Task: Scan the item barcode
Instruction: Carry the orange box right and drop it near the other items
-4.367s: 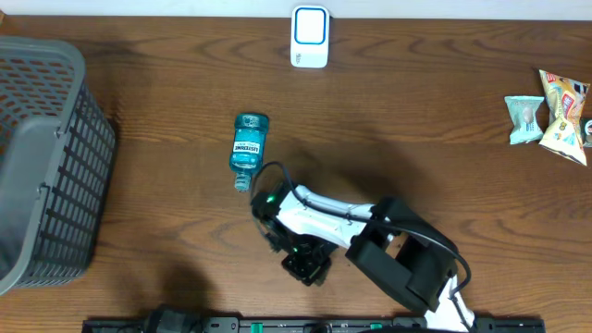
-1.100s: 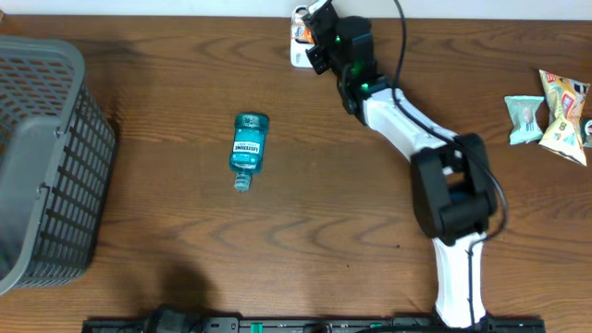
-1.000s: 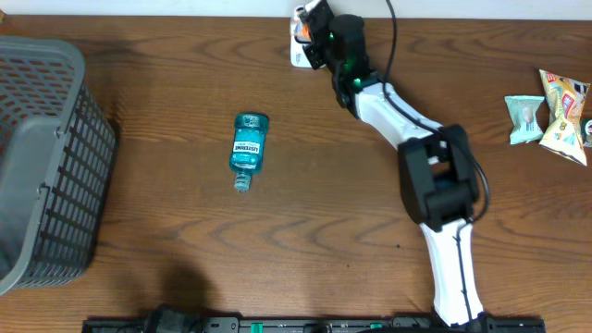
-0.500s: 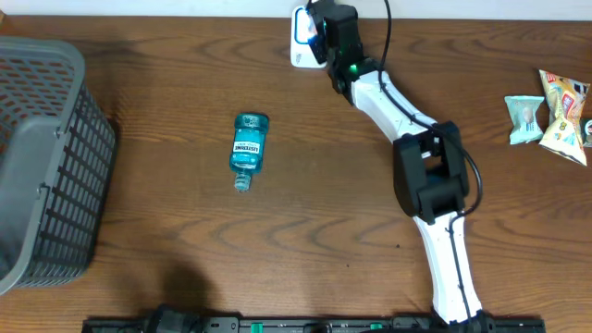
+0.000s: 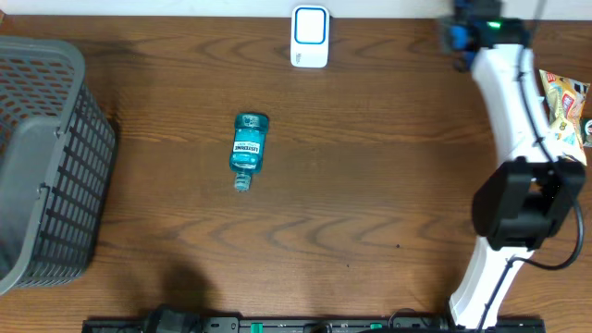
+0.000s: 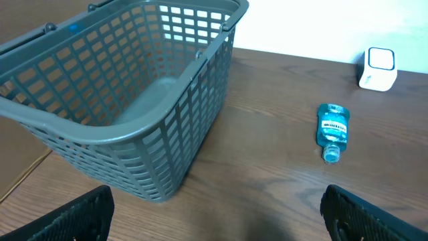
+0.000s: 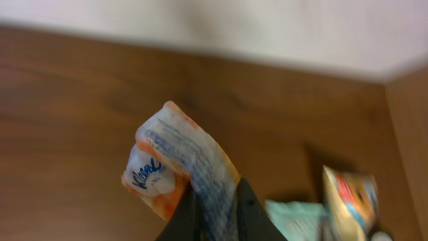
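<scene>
Right gripper (image 5: 455, 35) at the far edge of the table (image 5: 370, 203); white scanner (image 5: 310, 37) well left of it, snack packets (image 5: 561, 109) near its right

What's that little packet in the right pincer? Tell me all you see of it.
The tissue packet is a small soft pack in crinkly clear film, orange at its edges, with a white patch reading Kleenex in blue. The shut right pincer pinches its lower end; it sticks out tilted leftward, off the wooden table. Nothing else touches it.
</scene>
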Robot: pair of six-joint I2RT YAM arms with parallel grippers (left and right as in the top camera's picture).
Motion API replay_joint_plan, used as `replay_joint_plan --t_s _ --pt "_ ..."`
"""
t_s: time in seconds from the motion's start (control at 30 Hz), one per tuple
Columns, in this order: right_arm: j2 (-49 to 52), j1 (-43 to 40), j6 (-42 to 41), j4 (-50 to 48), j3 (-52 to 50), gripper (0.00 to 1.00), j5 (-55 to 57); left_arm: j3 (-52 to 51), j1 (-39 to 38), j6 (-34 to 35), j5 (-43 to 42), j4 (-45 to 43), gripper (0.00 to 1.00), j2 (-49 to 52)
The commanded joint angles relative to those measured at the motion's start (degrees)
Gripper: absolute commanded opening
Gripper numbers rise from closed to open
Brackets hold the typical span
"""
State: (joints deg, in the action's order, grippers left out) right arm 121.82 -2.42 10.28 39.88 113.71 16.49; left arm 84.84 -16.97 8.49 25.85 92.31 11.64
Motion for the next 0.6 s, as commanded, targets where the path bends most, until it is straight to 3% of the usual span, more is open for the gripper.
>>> replay_joint_plan --t_s 0.0,0.2,0.23,0.27,0.3,0.4,0.57 --pt "3.63 -7.58 -4.28 -1.81 -7.10 0.01 -2.82 0.15 0.02 -0.96 0.35 4.46 0.98 0.31" --pt "4.22 -16.96 -9.03 -6.34 -13.81 0.01 -14.16 0.15 0.02 -0.96 0.35 4.46 0.98 0.31" --pt "4.15 -17.73 -9.03 -6.14 -13.31 0.11 -17.16 0.15 0.02 -0.96 0.35 4.46 0.98 0.31" --pt "4.07 -17.92 -9.05 -5.77 -13.00 0.40 -17.77 0.15 0.02 -0.96 0.35 4.46 0.98 0.31" --pt "3.52 -18.01 -9.05 -4.28 -12.04 0.99 -17.97 0.15 0.02 -0.96 0.35 4.46 0.98 0.31" --pt "0.79 -17.31 -13.18 -1.53 -10.45 0.99 -18.51 0.15 0.02 -0.96 0.35 4.46 0.98 0.31" --pt "-9.49 -13.75 -22.53 1.46 -9.55 0.99 -29.35 0.15 0.02 -0.96 0.35 4.46 0.98 0.31"
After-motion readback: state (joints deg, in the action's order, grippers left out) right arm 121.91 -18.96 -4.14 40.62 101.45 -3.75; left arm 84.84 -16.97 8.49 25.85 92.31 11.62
